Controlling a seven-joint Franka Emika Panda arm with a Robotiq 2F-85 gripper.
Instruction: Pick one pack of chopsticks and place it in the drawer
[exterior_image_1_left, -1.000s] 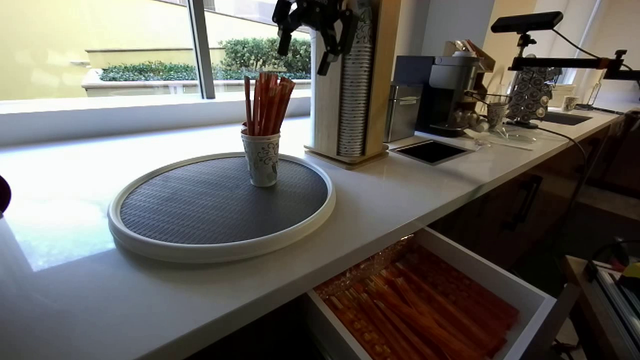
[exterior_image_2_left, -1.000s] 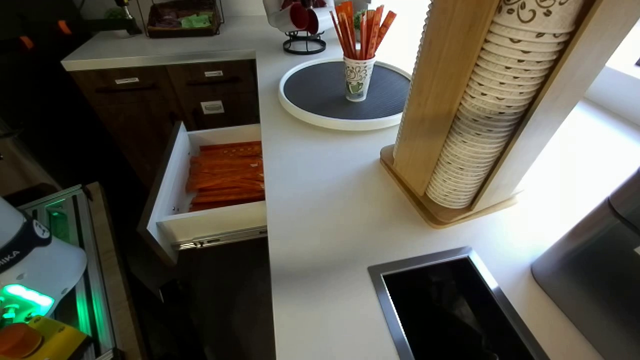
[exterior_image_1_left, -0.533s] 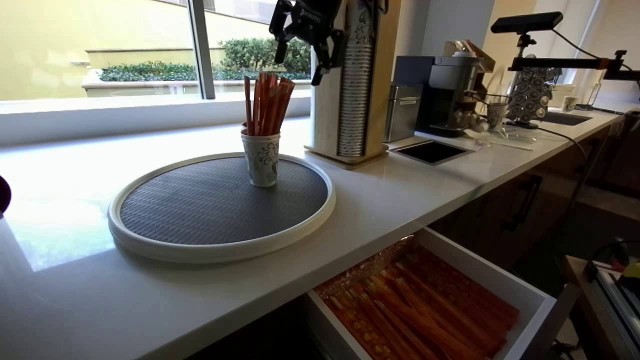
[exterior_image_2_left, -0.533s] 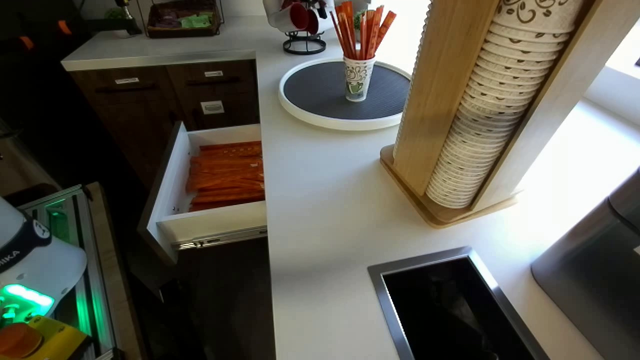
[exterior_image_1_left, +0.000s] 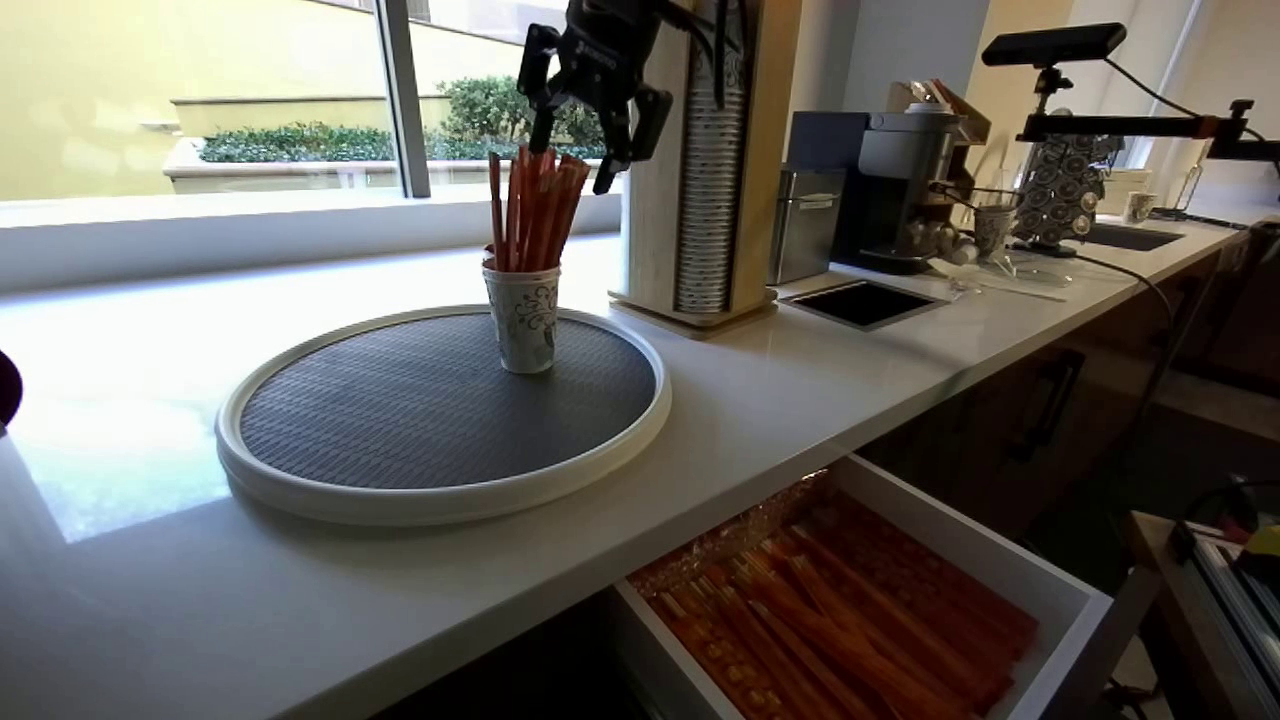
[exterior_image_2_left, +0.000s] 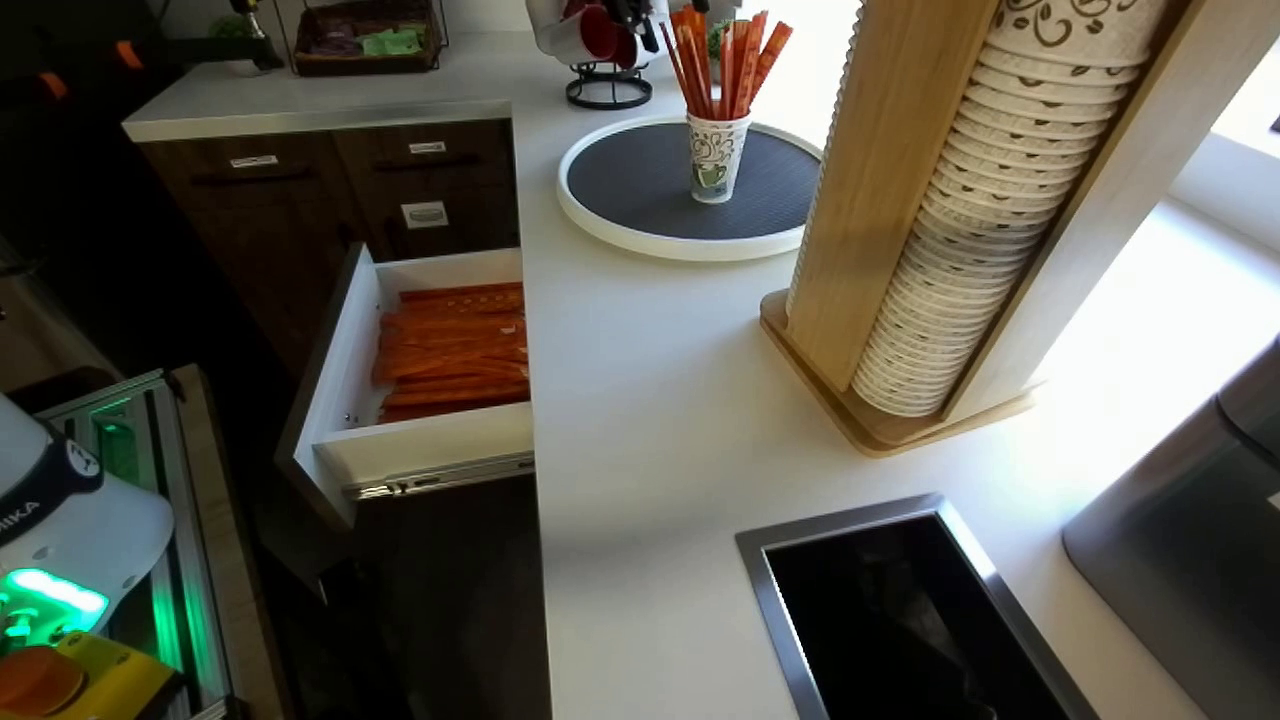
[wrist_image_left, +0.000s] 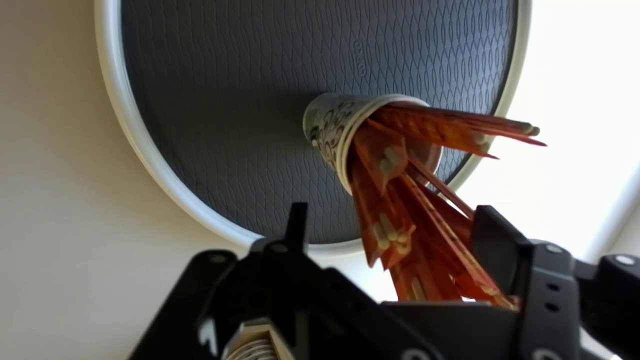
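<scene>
Several reddish-orange packs of chopsticks (exterior_image_1_left: 540, 215) (exterior_image_2_left: 738, 70) stand in a small white cup (exterior_image_1_left: 525, 325) (exterior_image_2_left: 714, 165) on the round grey tray (exterior_image_1_left: 440, 506) (exterior_image_2_left: 650, 240). My gripper (exterior_image_1_left: 572, 165) is open, just above and beside the pack tops. It partly shows at the top of an exterior view (exterior_image_2_left: 675, 25). In the wrist view, the pack tops (wrist_image_left: 415, 220) lie between the open fingers (wrist_image_left: 392, 215), closer to the right finger; whether they touch it I cannot tell. The cup (wrist_image_left: 330, 125) stands upright. The drawer (exterior_image_1_left: 965, 525) (exterior_image_2_left: 430, 440) is pulled open and holds many similar packs.
A wooden cup dispenser (exterior_image_1_left: 655, 240) (exterior_image_2_left: 890, 200) stands close to the tray and behind my gripper. A mug rack (exterior_image_2_left: 610, 90) is beyond the tray. A black framed opening (exterior_image_1_left: 865, 303) (exterior_image_2_left: 890, 610) is set in the counter. A coffee machine (exterior_image_1_left: 900, 170) stands farther along.
My gripper has moved down and toward the cup, staying open, so its fingers are now at the height of the pack tops. The cup, packs and drawer have not moved.
</scene>
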